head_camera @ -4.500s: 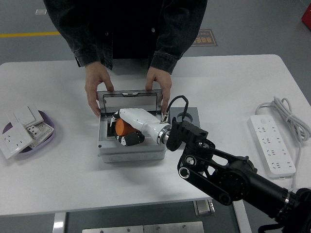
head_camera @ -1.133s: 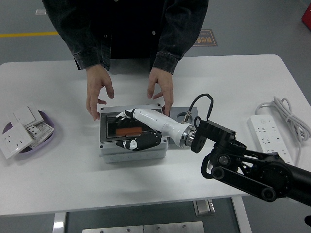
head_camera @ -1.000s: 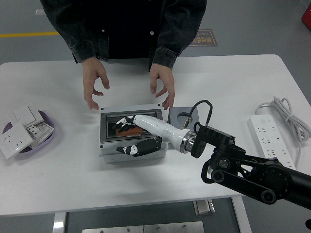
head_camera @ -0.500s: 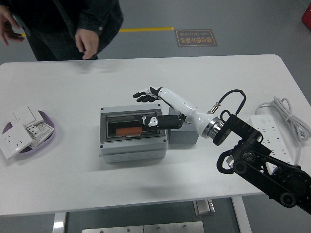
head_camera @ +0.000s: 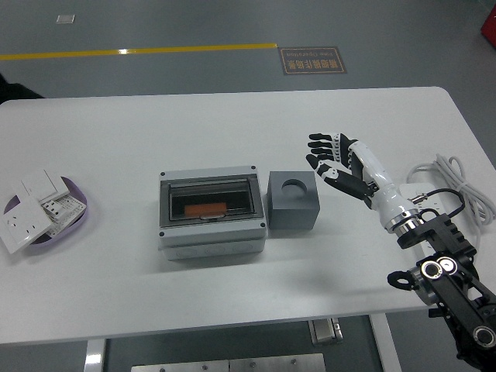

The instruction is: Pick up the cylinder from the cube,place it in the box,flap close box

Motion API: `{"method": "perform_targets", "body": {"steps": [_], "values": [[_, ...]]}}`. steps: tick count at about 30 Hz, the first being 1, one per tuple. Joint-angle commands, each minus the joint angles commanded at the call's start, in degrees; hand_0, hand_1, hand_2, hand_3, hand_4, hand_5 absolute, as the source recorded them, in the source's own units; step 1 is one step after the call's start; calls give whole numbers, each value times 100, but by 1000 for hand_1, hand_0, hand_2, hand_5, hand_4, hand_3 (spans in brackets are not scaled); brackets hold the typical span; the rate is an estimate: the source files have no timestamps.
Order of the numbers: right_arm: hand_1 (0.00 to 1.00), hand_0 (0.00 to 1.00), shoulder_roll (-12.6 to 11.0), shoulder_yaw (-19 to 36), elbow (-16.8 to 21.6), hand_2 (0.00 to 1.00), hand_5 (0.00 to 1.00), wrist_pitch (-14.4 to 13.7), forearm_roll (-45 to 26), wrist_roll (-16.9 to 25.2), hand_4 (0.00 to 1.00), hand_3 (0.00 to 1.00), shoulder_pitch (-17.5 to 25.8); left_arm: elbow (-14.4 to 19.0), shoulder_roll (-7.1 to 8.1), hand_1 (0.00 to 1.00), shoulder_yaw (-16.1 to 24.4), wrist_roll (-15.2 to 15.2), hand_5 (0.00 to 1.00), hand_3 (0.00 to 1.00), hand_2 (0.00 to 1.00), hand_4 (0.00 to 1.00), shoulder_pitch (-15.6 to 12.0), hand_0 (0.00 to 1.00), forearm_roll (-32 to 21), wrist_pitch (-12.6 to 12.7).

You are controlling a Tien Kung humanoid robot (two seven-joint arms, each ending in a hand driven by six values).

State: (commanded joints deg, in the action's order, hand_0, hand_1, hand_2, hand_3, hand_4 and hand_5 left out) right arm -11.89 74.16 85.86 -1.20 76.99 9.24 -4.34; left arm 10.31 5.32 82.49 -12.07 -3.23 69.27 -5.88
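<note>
A grey box [head_camera: 211,236] stands at the table's middle with its clear lid flap [head_camera: 209,199] lying shut. Through the flap I see the orange cylinder [head_camera: 205,209] lying inside. Right beside the box stands the grey cube [head_camera: 292,203], its round top hole bare. My right hand [head_camera: 332,160] hovers to the right of the cube, fingers spread and pointing left, holding nothing. It touches neither cube nor box. My left arm is out of the picture.
A purple dish [head_camera: 76,215] with several white wall sockets sits at the left edge. A white power strip [head_camera: 440,198] with its coiled cable [head_camera: 461,180] lies at the right. No person stands at the far side.
My right hand has drawn back from over the box to the right of the cube. The person has stepped out of view. The flap, held up earlier, lies shut.
</note>
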Motion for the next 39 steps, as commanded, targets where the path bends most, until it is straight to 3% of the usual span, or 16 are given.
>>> {"method": "perform_targets", "body": {"steps": [5, 6, 11, 12, 39], "values": [[718, 747, 51, 276, -48, 718, 399, 24, -390, 130, 737, 726, 25, 0, 36, 671, -74, 31, 310, 706, 661, 758, 63, 636, -7, -7], [691, 706, 53, 313, -51, 701, 338, 22, -460, 152, 763, 693, 44, 0, 45, 671, -97, 37, 310, 707, 661, 758, 71, 636, -22, -8], [691, 706, 66, 438, -83, 701, 338, -37, -677, 242, 763, 693, 107, 0, 96, 671, -98, 16, 310, 707, 661, 758, 66, 636, 2, -14], [668, 674, 75, 459, -90, 679, 280, -54, -702, 259, 784, 678, 111, 0, 110, 671, -91, 9, 310, 707, 661, 758, 60, 635, 13, -16], [652, 669, 150, 1023, -25, 658, 279, -119, -641, 311, 786, 662, 123, 0, 148, 671, -94, 84, 309, 708, 661, 758, 93, 636, -341, 59]]}}
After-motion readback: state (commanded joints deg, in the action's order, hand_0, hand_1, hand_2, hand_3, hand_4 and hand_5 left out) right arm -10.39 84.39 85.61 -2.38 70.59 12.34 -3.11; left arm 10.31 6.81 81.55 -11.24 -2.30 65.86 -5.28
